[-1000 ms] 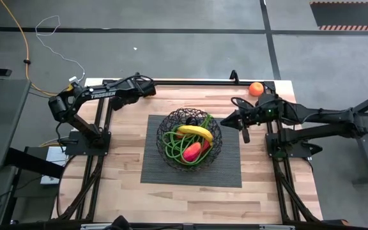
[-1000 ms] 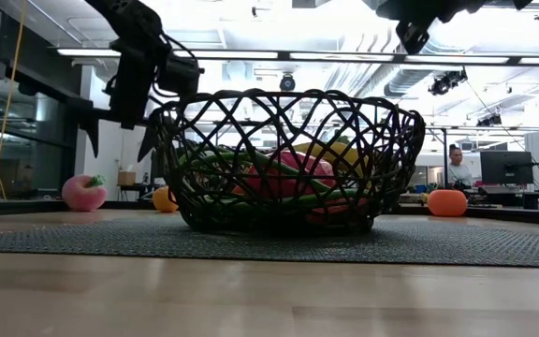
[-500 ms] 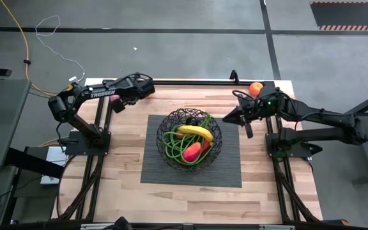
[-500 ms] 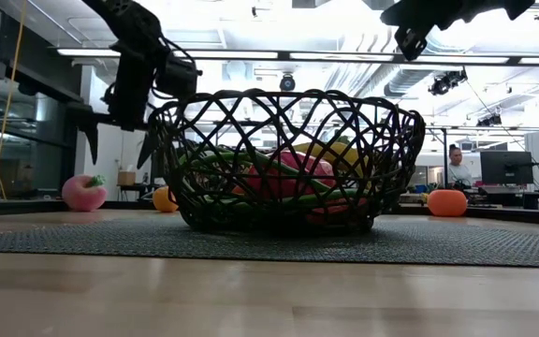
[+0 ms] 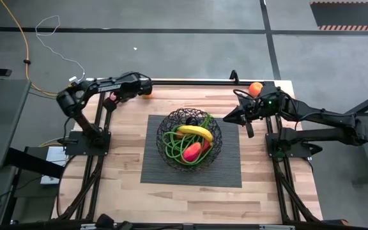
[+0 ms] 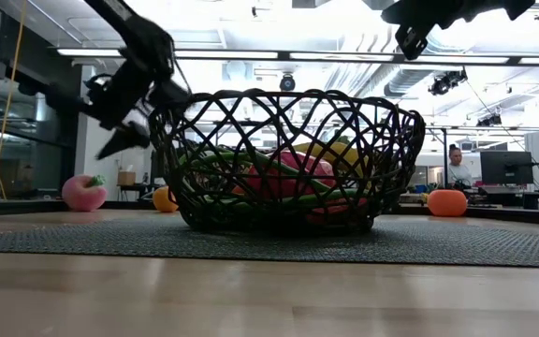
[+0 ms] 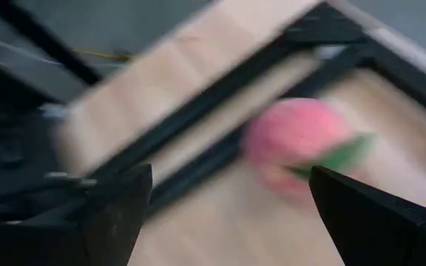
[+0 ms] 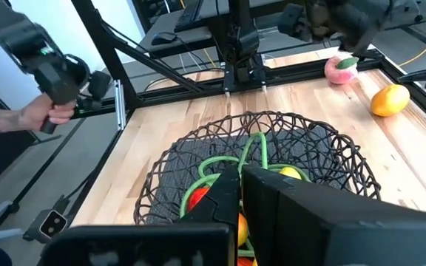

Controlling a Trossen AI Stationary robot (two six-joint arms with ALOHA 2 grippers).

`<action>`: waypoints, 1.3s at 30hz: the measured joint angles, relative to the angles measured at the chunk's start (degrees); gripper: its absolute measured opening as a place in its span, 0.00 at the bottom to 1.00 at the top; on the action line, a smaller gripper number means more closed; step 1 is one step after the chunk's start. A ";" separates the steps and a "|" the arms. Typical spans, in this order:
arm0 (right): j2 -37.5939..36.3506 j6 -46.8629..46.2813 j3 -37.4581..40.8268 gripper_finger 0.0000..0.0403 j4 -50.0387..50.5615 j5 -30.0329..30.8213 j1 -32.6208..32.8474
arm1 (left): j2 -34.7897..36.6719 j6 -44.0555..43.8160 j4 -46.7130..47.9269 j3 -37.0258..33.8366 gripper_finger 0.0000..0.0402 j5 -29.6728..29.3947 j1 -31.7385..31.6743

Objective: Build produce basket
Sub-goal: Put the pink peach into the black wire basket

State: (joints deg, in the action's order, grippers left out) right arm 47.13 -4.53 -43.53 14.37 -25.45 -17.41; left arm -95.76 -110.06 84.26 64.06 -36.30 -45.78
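The black wire basket (image 5: 189, 137) stands on a dark ribbed mat (image 5: 229, 169) and holds a yellow banana (image 5: 195, 131), green beans (image 5: 170, 144) and a red pepper (image 5: 192, 152). A pink peach (image 7: 294, 144) lies at the table's far left, with a yellow mango close by. An orange (image 5: 255, 88) lies at the far right. My left gripper (image 5: 116, 99) hangs open above the peach, slanting down at it without touching. My right gripper (image 5: 232, 117) is shut and holds nothing, raised to the right of the basket.
Black frame rails (image 5: 190, 81) run along the table's far edge and beside both arm bases. A person's hand (image 8: 39, 111) holding a controller shows beyond the table's near edge. Bare wood lies in front of the mat (image 5: 190, 201).
My left gripper has swung toward the far left corner and tipped from a slight slant to a greater one over the peach, staying open. My right arm has swung a little toward the far edge, then held still, shut.
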 joint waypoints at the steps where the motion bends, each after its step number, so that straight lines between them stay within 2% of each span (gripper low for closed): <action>1: 0.00 -0.16 0.00 0.00 0.00 0.00 -0.16 | -1.32 -0.95 1.66 0.19 0.89 0.08 -0.42; 8: 0.00 -1.18 0.00 0.00 0.00 -1.83 -1.99 | -10.25 4.22 2.57 4.03 0.89 -4.83 -1.55; 16: 0.00 -2.54 0.00 0.00 0.00 -2.12 -2.12 | -15.89 6.30 2.83 6.92 0.89 -4.38 -6.45; 20: 0.01 -2.54 0.00 0.00 0.00 -2.12 -2.12 | -16.37 7.18 2.76 7.82 0.89 -4.54 -8.69; 28: 0.02 -2.54 0.00 0.00 -0.02 -2.12 -2.12 | -16.62 9.73 3.13 10.89 0.89 -9.00 -9.19; 33: 0.02 -3.05 0.00 0.00 -0.02 -2.12 -2.12 | -16.62 10.03 2.27 11.27 0.89 -8.88 -10.81; 39: 0.02 -3.16 0.00 0.00 -0.04 -2.14 -2.12 | -16.62 15.34 -5.26 11.27 0.89 -5.08 -13.22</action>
State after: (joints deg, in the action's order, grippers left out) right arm 47.16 -7.69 -43.53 14.33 -27.59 -19.53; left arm -112.38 -94.72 79.00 75.33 -41.39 -59.01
